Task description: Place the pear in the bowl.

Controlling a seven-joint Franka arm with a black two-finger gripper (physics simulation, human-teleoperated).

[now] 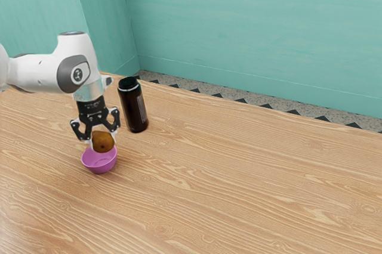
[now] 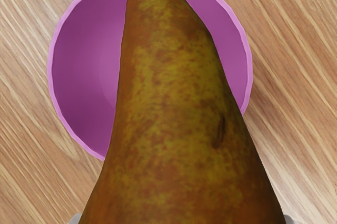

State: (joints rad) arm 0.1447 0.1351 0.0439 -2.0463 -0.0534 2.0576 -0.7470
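Brown pear (image 2: 171, 98) in gripper (image 1: 103, 146) above pink bowl (image 1: 99, 166)

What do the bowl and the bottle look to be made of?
Bowl: probably plastic, smooth satin finish; even pink-purple colour, soft shading, thin slightly wavy rim. Coated metal not excluded.

Bottle: glossy, near-black; the sheen suits dark glass, plastic or lacquered metal. Can't tell which.
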